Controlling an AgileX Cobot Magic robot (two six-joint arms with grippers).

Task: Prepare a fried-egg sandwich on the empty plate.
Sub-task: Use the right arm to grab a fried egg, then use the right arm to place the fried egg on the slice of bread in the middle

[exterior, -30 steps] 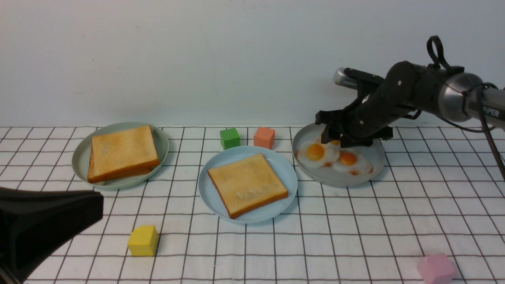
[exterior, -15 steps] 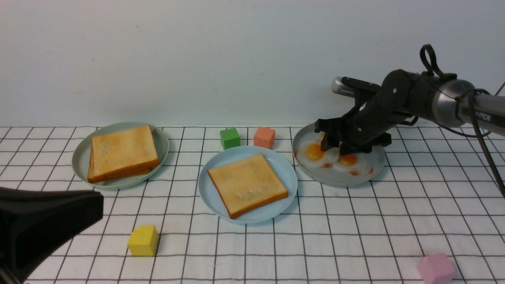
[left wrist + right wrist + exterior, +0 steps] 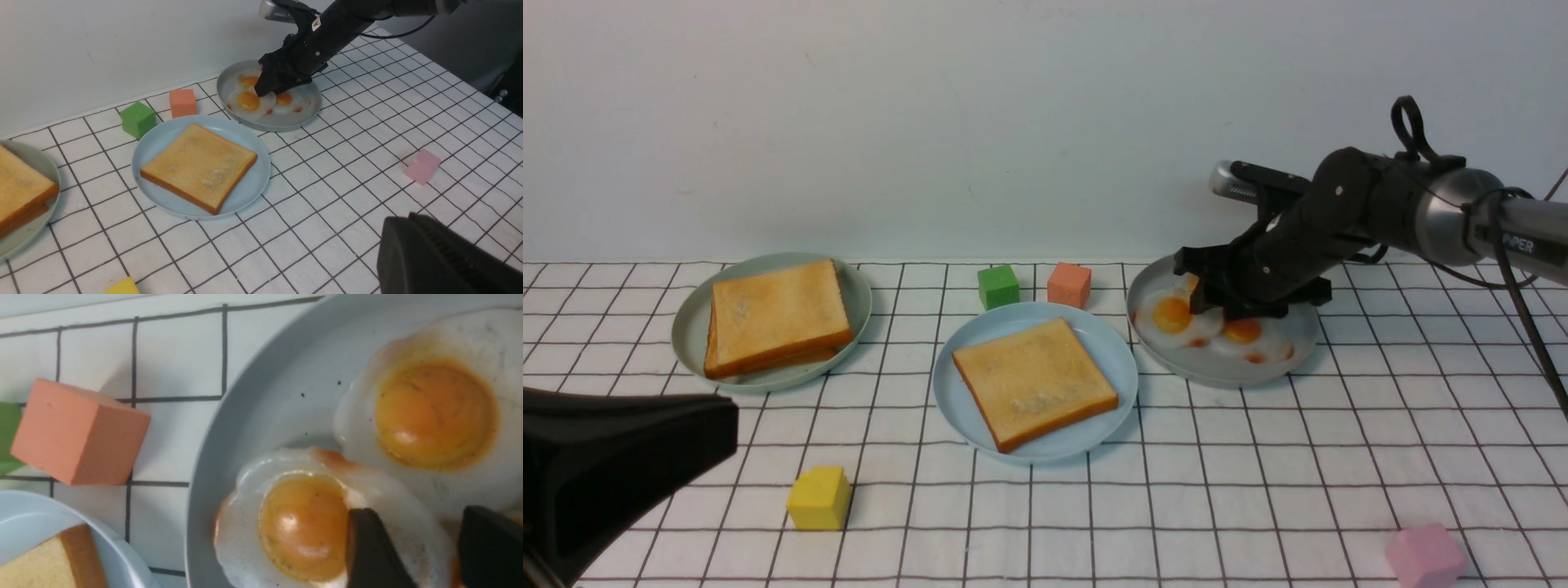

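The light blue plate (image 3: 1112,347) sits mid-table with one toast slice (image 3: 1033,382) on it. Two more toast slices (image 3: 776,314) are stacked on the pale green plate (image 3: 690,327) at the left. Three fried eggs lie on the grey plate (image 3: 1298,347). My right gripper (image 3: 1217,306) is down on them, open. In the right wrist view its fingertips (image 3: 363,522) straddle the white of the egg (image 3: 302,522) nearest the blue plate, just beside the yolk. My left gripper (image 3: 727,425) hovers at the near left, shut and empty.
A green block (image 3: 998,286) and an orange block (image 3: 1069,284) stand behind the blue plate, close to the grey plate's left rim. A yellow block (image 3: 818,498) lies front left, a pink block (image 3: 1425,555) front right. A wall closes the back.
My right gripper has come down onto the eggs in the grey plate. The left arm, toasts and blocks have not moved.
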